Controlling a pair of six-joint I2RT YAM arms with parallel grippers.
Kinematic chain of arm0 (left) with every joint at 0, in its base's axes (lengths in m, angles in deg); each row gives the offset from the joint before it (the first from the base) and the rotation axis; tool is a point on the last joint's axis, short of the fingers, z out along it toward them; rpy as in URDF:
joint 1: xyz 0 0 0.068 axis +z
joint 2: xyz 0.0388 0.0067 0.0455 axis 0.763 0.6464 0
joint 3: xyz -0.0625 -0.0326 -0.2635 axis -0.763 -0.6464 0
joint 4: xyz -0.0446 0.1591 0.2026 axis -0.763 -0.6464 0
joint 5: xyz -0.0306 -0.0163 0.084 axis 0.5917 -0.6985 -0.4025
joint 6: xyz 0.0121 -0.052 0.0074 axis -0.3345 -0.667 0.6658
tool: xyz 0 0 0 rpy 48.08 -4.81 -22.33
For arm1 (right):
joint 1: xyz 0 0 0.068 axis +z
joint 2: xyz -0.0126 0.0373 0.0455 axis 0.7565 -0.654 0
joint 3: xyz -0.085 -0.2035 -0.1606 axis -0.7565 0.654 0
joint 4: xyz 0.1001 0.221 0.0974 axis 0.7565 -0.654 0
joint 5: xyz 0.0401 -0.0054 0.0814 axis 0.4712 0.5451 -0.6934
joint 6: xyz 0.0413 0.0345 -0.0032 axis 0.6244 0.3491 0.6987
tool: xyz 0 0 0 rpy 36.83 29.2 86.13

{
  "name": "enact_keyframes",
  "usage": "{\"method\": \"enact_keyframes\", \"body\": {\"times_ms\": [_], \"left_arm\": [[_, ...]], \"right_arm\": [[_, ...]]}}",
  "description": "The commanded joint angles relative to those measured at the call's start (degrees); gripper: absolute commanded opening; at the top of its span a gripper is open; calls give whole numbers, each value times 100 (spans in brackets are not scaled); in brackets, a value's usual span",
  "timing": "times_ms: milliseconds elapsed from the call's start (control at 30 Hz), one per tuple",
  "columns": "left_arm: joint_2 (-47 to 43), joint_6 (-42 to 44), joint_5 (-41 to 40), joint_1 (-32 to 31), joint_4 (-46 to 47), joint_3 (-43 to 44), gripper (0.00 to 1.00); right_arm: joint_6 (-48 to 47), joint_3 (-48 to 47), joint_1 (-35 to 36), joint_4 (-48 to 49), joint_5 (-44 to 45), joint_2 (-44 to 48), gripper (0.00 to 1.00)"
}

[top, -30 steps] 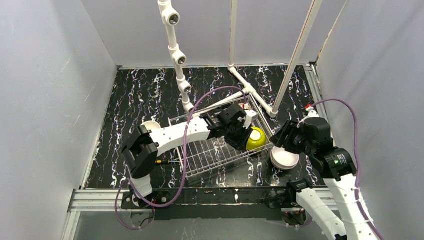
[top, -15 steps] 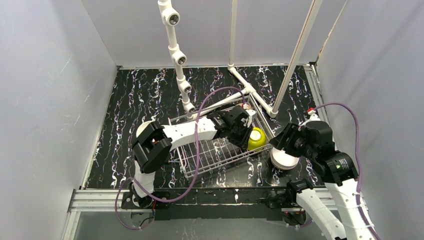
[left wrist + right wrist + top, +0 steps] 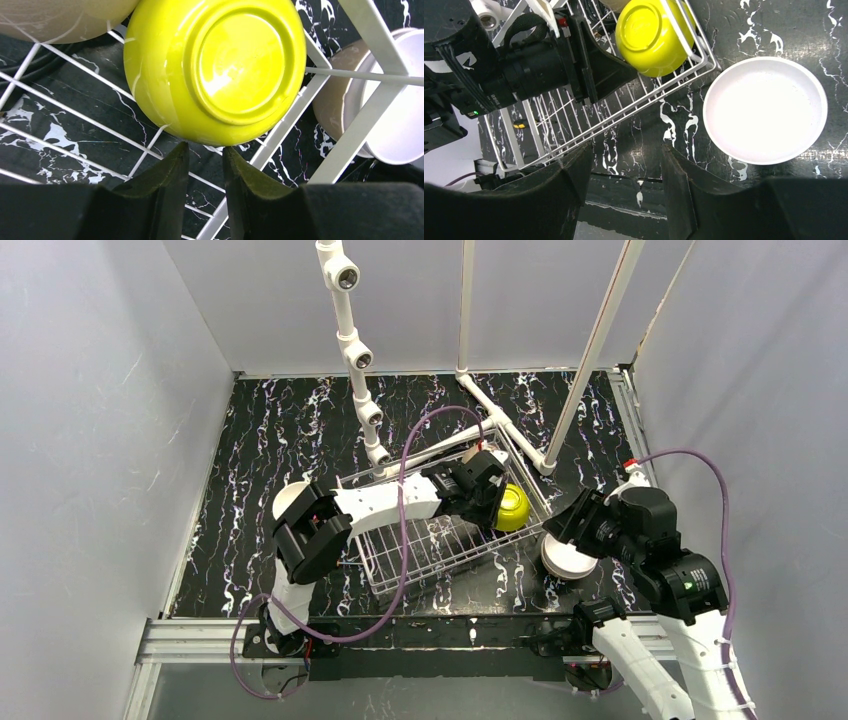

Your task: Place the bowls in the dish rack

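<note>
Black marbled surface (image 3: 290, 430) fills the floor of a grey-walled booth, with a white pipe frame (image 3: 355, 350) rising at 12 o'clock. At the middle of the top view sits the rack (image 3: 420, 540), a wire basket turned slightly askew. The yellow bowl (image 3: 215, 65) lies inside it at the 3 o'clock end, tipped on its side against the end wires with its foot ring facing the left tool (image 3: 205, 152). That tool reaches across the rack from 9 o'clock. Its fingers (image 3: 170, 185) stand a narrow gap apart with nothing between them, and their tips are just below the yellow bowl's lower edge; whether they touch it I cannot tell. In the left wrist view a tan bowl (image 3: 55, 17) shows at 11 o'clock of the yellow one, also over the rack's wires. Outside the rack, at its 4 o'clock, a white bowl (image 3: 766, 110) rests upright on the surface close to the corner wires. The right tool (image 3: 625, 160) hangs above the bare surface at 11 o'clock of the white bowl, jaws wide apart and empty. One more pale bowl (image 3: 290, 498) sits on the surface at 9 o'clock of the rack, partly hidden by the left arm (image 3: 375, 505).
</note>
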Motion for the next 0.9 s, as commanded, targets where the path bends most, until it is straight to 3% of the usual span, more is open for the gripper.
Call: {"method": "enact_keyframes", "body": {"times_ms": [0,233,500,700,867], "left_arm": [[-33,-94,-809,40,61,379,29],[-472,197,-576,34,-109,131,36],[-294,873,-599,33,-1487,1389,42],[179,979,-833,37,-2145,2287,44],[153,931,-919,35,-2199,2412,46]], "right_arm": [[105,-84,-26,-27,-204,136,61],[-292,-20,-27,138,-272,-91,61],[-1450,-385,-23,472,873,-685,61],[-1633,-459,-23,1072,458,-890,62],[-1307,-504,-27,908,409,-1247,61]]}}
